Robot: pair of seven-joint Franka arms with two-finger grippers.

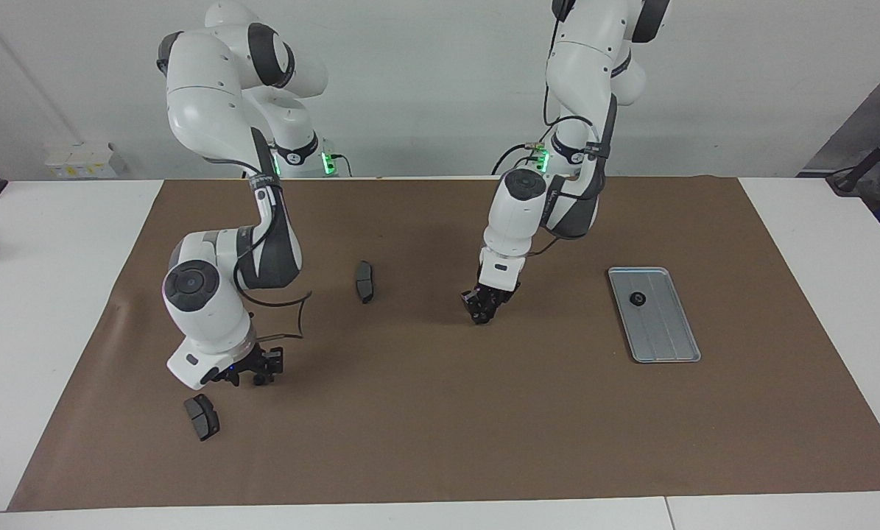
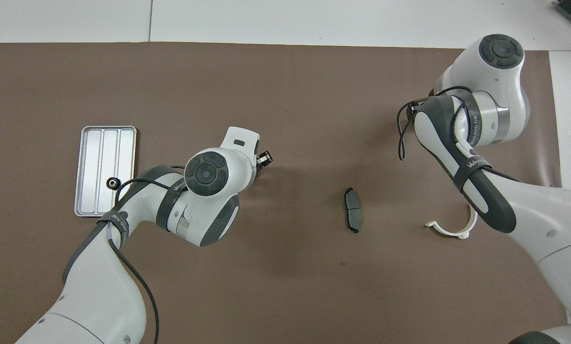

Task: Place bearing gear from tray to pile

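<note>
The silver-grey ridged tray [image 1: 664, 331] lies on the brown mat toward the left arm's end of the table; it also shows in the overhead view [image 2: 96, 157]. One small black round gear [image 1: 638, 299] sits in the tray, at its end nearer the robots [image 2: 112, 182]. No pile of loose gears shows on the mat. My left gripper [image 1: 483, 313] points down just above the mat near the middle of the table, well clear of the tray; its tip shows in the overhead view [image 2: 264, 158]. My right gripper [image 1: 261, 368] hangs low over the mat at the right arm's end.
A dark grey brake pad [image 1: 364, 281] lies on the mat between the two grippers and also shows in the overhead view [image 2: 353, 210]. A second brake pad [image 1: 202, 417] lies just farther from the robots than the right gripper. The brown mat [image 1: 440, 442] covers most of the white table.
</note>
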